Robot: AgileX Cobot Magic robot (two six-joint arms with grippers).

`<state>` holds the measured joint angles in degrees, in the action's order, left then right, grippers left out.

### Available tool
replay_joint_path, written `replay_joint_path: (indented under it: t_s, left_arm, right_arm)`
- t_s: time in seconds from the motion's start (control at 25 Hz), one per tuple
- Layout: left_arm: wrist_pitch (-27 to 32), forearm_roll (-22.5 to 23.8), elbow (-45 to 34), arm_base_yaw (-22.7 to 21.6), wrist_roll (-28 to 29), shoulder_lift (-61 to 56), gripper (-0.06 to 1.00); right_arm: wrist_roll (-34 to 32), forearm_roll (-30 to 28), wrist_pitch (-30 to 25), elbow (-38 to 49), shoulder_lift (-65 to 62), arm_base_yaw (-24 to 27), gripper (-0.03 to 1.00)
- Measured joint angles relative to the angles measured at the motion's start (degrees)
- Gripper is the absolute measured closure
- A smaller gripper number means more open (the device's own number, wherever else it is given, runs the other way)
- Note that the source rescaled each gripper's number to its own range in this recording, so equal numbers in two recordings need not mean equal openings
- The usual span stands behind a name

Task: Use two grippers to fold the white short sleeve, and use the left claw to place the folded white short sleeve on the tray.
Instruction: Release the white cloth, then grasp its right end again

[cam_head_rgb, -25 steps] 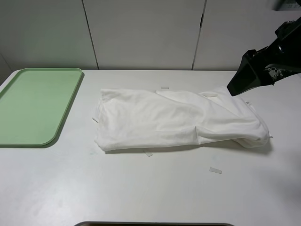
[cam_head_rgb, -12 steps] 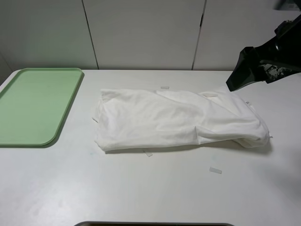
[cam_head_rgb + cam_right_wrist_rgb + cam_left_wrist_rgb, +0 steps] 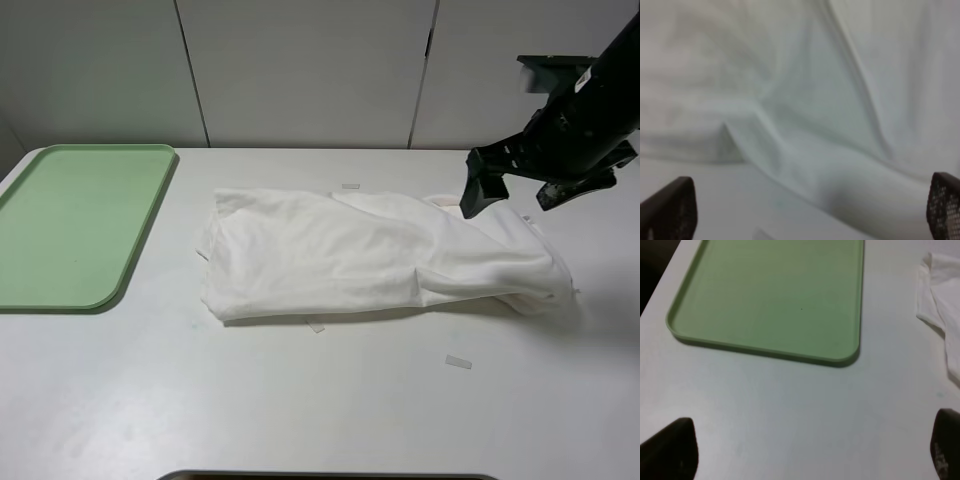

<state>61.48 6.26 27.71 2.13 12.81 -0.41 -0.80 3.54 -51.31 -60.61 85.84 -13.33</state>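
The white short sleeve lies folded into a long band across the middle of the table. My right gripper is open and hovers over the shirt's right far end, holding nothing. The right wrist view shows rumpled white cloth close below its spread fingertips. My left gripper is open and empty above bare table, out of the high view. The left wrist view shows the pale green tray and the shirt's left edge. The tray sits empty at the table's left.
Small white tape strips lie on the table in front of the shirt, at its front edge and behind it. A white panelled wall stands behind the table. A dark edge shows at the table's front.
My right gripper has swung left and turned, so both spread fingers now show above the shirt's right end. The shirt and tray have not moved.
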Motion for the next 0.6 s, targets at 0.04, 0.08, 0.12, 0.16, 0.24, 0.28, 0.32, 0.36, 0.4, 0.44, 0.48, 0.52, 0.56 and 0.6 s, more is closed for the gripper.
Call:
replay_joint_path:
  t_s: [0.04, 0.08, 0.12, 0.16, 0.24, 0.28, 0.32, 0.36, 0.4, 0.44, 0.48, 0.52, 0.56, 0.6]
  left_arm:
    - [0.00, 0.00, 0.00, 0.00, 0.00, 0.00, 0.03]
    - [-0.05, 0.00, 0.00, 0.00, 0.00, 0.00, 0.03]
    - [-0.05, 0.00, 0.00, 0.00, 0.00, 0.00, 0.03]
    - [-0.05, 0.00, 0.00, 0.00, 0.00, 0.00, 0.03]
    - [-0.05, 0.00, 0.00, 0.00, 0.00, 0.00, 0.03]
    - [-0.05, 0.00, 0.00, 0.00, 0.00, 0.00, 0.03]
    - [-0.05, 0.00, 0.00, 0.00, 0.00, 0.00, 0.03]
    - [-0.05, 0.00, 0.00, 0.00, 0.00, 0.00, 0.03]
    - [-0.05, 0.00, 0.00, 0.00, 0.00, 0.00, 0.03]
    - [-0.05, 0.00, 0.00, 0.00, 0.00, 0.00, 0.03]
    - [-0.05, 0.00, 0.00, 0.00, 0.00, 0.00, 0.03]
    - [-0.05, 0.00, 0.00, 0.00, 0.00, 0.00, 0.03]
    - [-0.05, 0.00, 0.00, 0.00, 0.00, 0.00, 0.03]
    - [-0.05, 0.00, 0.00, 0.00, 0.00, 0.00, 0.03]
  right_arm:
    - [-0.59, 0.28, 1.07, 0.00, 1.18, 0.00, -0.03]
    - [-0.65, 0.68, 1.80, 0.00, 1.91, 0.00, -0.03]
    - [-0.70, 1.73, 2.50, 0.00, 2.46, 0.00, -0.03]
    - [-0.73, 2.67, 4.10, 0.00, 3.48, 0.00, -0.03]
    - [-0.59, 5.41, 6.70, 0.00, 4.74, 0.00, -0.03]
    - [1.17, 10.74, 11.47, 0.00, 8.08, 0.00, -0.03]
    - [2.71, 13.26, 13.15, 0.00, 9.59, 0.00, -0.03]
    - [3.94, 14.87, 14.05, 0.00, 10.18, 0.00, -0.03]
    - [7.28, 18.77, 16.07, 0.00, 13.16, 0.00, -0.03]
    - [9.99, 20.91, 17.58, 0.00, 14.76, 0.00, -0.03]
    - [10.85, 21.66, 18.27, 0.00, 15.93, 0.00, -0.03]
    - [11.54, 22.04, 19.02, 0.00, 17.06, 0.00, -0.03]
    - [11.92, 22.30, 19.74, 0.00, 18.61, 0.00, -0.03]
    - [12.18, 22.56, 20.47, 0.00, 19.75, 0.00, -0.03]
